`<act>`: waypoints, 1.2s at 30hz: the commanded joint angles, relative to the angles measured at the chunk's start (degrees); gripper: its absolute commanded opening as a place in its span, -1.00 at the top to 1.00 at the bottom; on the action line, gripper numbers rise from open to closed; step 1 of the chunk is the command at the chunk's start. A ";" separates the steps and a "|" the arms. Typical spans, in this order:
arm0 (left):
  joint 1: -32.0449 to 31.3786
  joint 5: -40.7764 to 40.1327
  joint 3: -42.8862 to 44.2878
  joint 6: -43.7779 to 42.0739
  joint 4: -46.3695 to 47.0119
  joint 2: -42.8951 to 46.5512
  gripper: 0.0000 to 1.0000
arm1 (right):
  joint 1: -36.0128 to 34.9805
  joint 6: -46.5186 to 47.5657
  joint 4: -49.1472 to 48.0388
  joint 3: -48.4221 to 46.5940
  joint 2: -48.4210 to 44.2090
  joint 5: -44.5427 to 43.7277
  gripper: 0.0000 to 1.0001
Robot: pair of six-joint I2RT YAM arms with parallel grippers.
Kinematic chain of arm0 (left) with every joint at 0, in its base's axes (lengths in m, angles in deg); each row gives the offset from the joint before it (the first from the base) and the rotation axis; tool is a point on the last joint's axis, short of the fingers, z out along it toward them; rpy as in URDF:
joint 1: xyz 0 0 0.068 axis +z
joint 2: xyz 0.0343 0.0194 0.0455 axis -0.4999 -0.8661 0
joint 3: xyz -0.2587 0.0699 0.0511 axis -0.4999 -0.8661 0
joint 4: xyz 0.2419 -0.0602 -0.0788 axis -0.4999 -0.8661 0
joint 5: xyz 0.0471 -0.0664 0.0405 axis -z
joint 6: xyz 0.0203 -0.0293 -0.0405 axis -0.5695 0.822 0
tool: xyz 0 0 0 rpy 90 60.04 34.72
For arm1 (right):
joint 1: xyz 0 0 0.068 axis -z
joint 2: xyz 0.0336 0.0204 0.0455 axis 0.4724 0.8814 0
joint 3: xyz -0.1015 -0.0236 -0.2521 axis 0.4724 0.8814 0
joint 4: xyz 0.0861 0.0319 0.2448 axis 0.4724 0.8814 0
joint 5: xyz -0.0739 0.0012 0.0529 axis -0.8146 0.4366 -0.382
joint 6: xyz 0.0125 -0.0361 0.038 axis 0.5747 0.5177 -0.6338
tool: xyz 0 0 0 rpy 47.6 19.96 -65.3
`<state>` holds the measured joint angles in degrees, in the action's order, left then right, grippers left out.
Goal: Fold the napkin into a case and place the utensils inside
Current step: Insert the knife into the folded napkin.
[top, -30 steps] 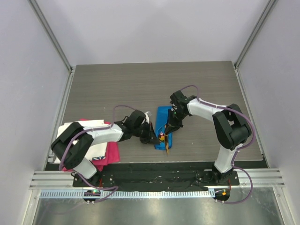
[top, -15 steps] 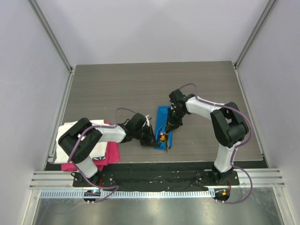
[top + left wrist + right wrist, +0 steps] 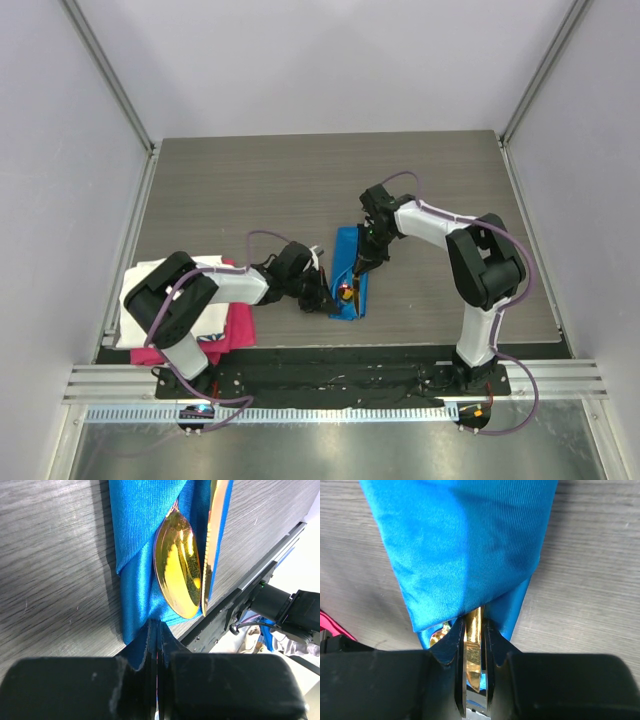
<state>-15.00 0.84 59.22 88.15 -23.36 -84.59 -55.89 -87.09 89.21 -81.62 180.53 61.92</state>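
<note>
A: Case lies near-centre on the desk, running near to far. It's thin, slick cloth that would likely slide, so it's best pinned at a hem.

B: Left end effector is clamped flat on its near corner. Spoon is tucked in, bowl showing.

A: Right end effector?

B: Narrow, gripping the knife at the fold's edge. The knife looks stiff, light and slippery.

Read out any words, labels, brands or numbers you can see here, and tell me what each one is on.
No readable text in any view.
The napkin and utensils show no print.
Small coloured spots on the arm bases are too small to read.
</note>
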 commanded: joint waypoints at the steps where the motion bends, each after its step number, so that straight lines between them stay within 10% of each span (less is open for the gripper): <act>1: -0.18 -1.17 -1.06 -0.54 -0.78 1.09 1.00 | 0.81 0.64 -0.81 -2.65 1.02 -1.95 0.98; 25: -0.36 -1.08 -0.53 -0.54 -1.04 1.17 1.00 | 3.09 -0.24 -2.92 -5.38 3.83 -3.79 0.93; 36: -0.36 -1.61 0.43 -1.15 -4.11 4.25 1.00 | 3.09 -1.12 -2.66 -3.88 0.85 -3.27 0.02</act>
<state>-15.04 0.12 59.20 88.02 -25.89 -84.09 -53.14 -87.95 87.44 -85.25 183.89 59.89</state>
